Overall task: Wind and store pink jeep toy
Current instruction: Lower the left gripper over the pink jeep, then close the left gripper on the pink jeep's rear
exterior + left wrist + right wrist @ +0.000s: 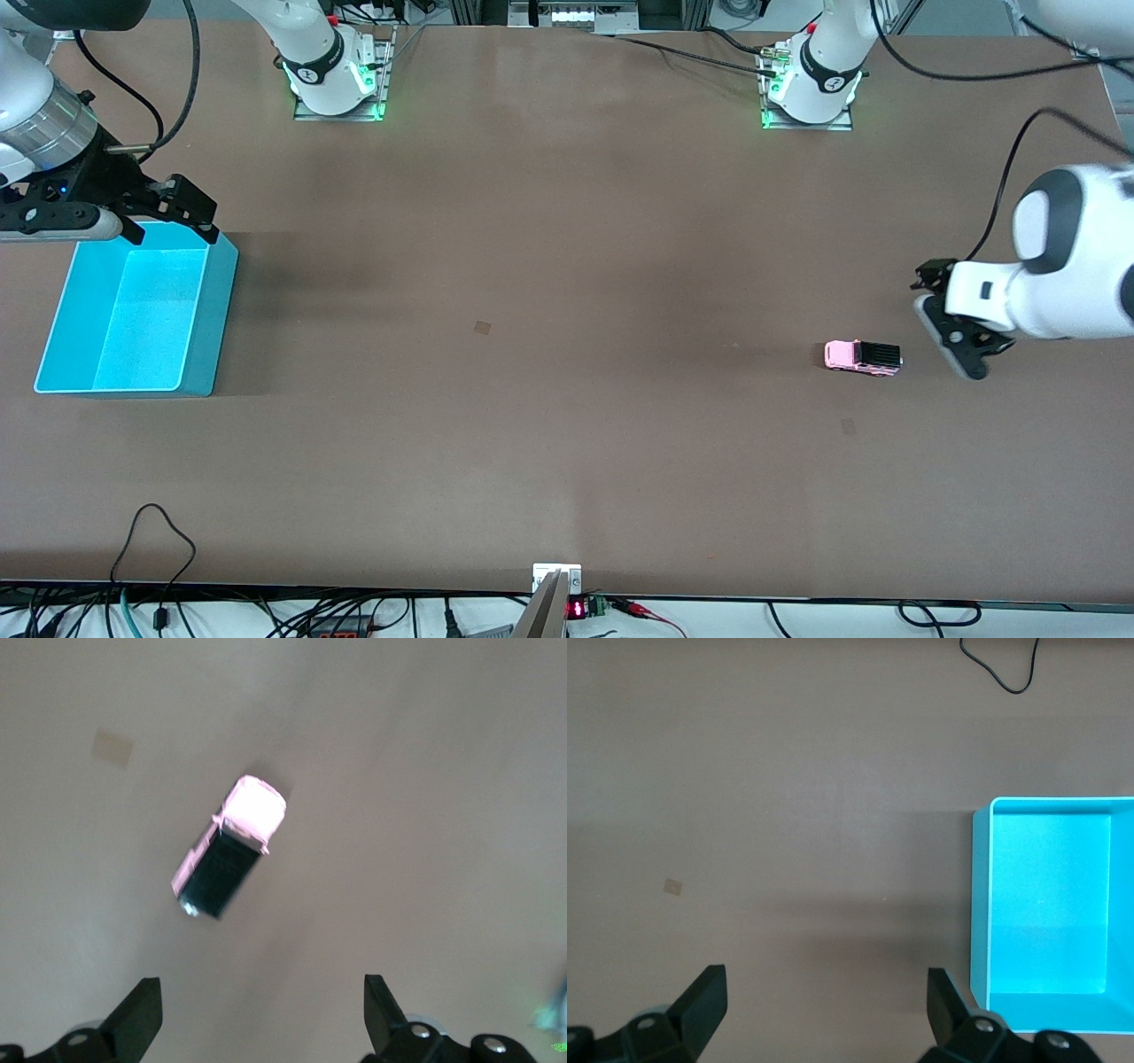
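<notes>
The jeep (862, 356) sits on its wheels on the bare brown surface (567, 354) toward the left arm's end, well apart from the bin (133, 310) at the right arm's end. It looks like a small, light, rigid plastic toy, likely smooth-sided and prone to rolling or skidding if nudged, so the safest hold is probably across the two long flanks of the body, above the wheels, with the pads squeezing the pink sides rather than the ribbed black roof or either end. Winding it most likely means pressing it down and dragging it along the surface, so a firm, low hold would matter. The left gripper (952, 332) hangs just beside the jeep, toward the left arm's end, jaws spread wide and empty; in the left wrist view the jeep (229, 849) lies skewed to the line between the fingers (142, 1014), so the wrist would need turning to square up. The right gripper (168, 217) waits over the bin's edge farthest from the front camera, also spread and empty. The bin (1050, 912) is open-topped and holds nothing. Nothing lies between jeep and bin except faint marks on the surface.
</notes>
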Robot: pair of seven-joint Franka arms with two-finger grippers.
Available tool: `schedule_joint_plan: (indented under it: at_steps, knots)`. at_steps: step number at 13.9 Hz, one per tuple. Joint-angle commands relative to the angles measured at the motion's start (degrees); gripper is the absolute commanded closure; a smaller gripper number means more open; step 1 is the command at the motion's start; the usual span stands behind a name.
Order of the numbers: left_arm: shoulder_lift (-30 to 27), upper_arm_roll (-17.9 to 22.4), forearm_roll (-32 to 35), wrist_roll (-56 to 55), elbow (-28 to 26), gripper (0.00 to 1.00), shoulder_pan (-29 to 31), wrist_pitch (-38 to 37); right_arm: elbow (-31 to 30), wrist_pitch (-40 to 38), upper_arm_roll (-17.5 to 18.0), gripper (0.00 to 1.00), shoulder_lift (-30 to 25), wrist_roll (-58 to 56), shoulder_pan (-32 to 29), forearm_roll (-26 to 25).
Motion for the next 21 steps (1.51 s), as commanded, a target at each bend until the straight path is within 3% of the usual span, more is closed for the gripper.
schedule_joint_plan:
  at_steps: [1, 5, 11, 12, 14, 16, 17, 21]
  knots:
    - [-0.1, -0.2, 1.4, 13.1, -6.1, 0.0, -0.1, 10.5, 0.4, -2.1, -0.1, 0.0, -1.7, 1.1, 0.3, -0.8]
    - [1.8, -0.2, 1.4, 21.8, -14.8, 0.0, -0.2, 27.3, 0.5, -3.7, -0.7, 0.0, -3.1, -0.1, -0.1, -0.8]
    - [6.1, -0.2, 1.4, 22.6, -16.7, 0.02, 0.1, 33.2, 0.5, -4.7, -1.2, 0.0, -3.5, -1.7, -1.0, -0.8]
    - [6.4, -0.2, 1.4, 22.7, -17.0, 0.11, 0.1, 33.9, 0.4, -4.7, -1.2, 0.0, -3.5, -1.3, -1.0, -0.8]
    - [6.2, -0.2, 1.4, 23.6, -17.0, 0.5, 0.1, 33.9, 0.1, -4.7, -1.2, 0.0, -3.4, -0.8, -1.0, -0.8]
    - [6.2, -0.2, 1.3, 23.6, -16.6, 0.75, 0.1, 33.3, 0.4, -4.7, -1.2, 0.0, -3.4, -0.9, -1.1, -0.8]
    - [6.2, -0.2, 1.3, 23.3, -16.4, 0.82, 0.1, 33.1, 0.4, -4.7, -1.2, 0.0, -3.5, -0.9, -1.1, -0.8]
    - [6.6, -0.2, 1.3, 21.8, -16.3, 0.83, -0.2, 32.9, 0.4, -4.8, -1.3, 0.0, -3.5, -0.9, -1.1, -0.8]
